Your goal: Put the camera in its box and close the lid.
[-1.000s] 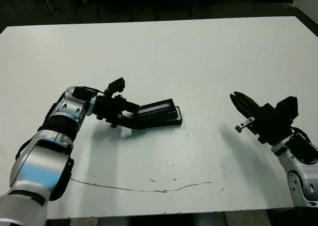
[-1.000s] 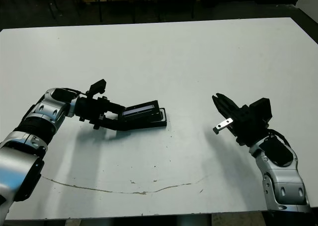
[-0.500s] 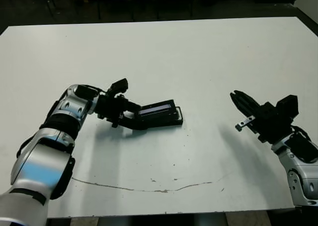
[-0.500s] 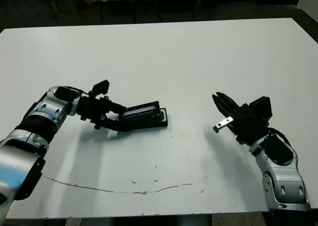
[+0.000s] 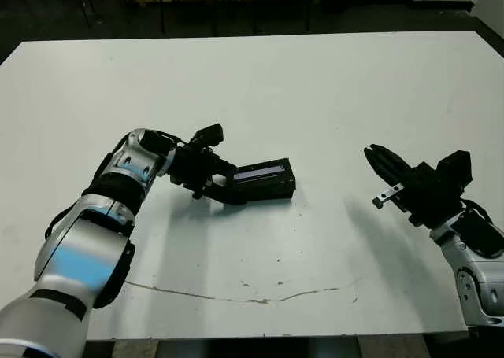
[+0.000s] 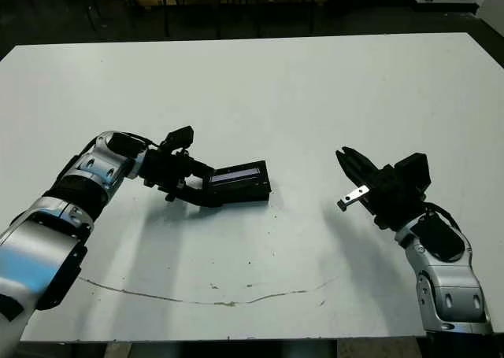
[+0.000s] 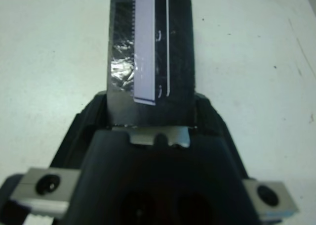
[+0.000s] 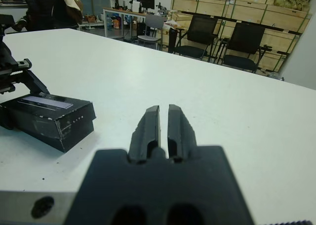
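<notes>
Box (image 5: 264,182), lidded, at left end effector (image 5: 223,186)

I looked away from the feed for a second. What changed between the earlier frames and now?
The left gripper, clamped on one end of the box, slid it a little across the table, toward the robot's right and slightly away. The lid went from partly on to fully closed. The right gripper stayed off to the side, shut and empty.

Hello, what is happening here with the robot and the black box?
The left gripper is at one end of the box, which lies on the white table with the lid on top, its pale strip facing up. The camera is not visible, so presumably it is inside. The right gripper hangs apart from the box, fingers nearly together, holding nothing.
</notes>
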You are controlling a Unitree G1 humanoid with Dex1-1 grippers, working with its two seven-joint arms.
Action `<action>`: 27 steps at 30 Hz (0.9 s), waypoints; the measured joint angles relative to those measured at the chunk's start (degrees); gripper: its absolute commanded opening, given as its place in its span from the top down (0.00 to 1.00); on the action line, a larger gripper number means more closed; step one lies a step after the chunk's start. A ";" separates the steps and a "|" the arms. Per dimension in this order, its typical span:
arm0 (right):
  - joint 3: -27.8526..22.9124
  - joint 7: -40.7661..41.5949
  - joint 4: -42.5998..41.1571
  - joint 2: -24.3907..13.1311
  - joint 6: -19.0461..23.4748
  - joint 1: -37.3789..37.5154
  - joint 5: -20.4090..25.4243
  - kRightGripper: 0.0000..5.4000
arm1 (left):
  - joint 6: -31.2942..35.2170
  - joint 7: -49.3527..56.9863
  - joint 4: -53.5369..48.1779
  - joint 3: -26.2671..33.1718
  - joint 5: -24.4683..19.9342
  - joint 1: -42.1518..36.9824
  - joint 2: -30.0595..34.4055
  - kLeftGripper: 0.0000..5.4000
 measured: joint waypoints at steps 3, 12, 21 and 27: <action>0.00 -0.20 -0.27 0.00 0.13 0.04 0.00 1.00 | 0.05 -0.16 0.60 0.00 0.13 -0.39 -0.28 0.50; 0.00 1.37 2.80 0.05 -3.64 -0.02 -0.07 1.00 | 0.45 -0.88 1.27 -1.48 2.58 -2.63 -1.14 0.50; 0.04 1.22 2.49 0.05 -3.63 0.03 -0.28 1.00 | 4.01 -1.36 -0.64 -4.08 5.16 -4.35 -1.24 0.50; 0.10 0.63 1.89 0.11 -3.40 0.18 -0.31 1.00 | 4.83 -1.65 -2.11 -5.14 5.89 -4.37 -0.67 0.50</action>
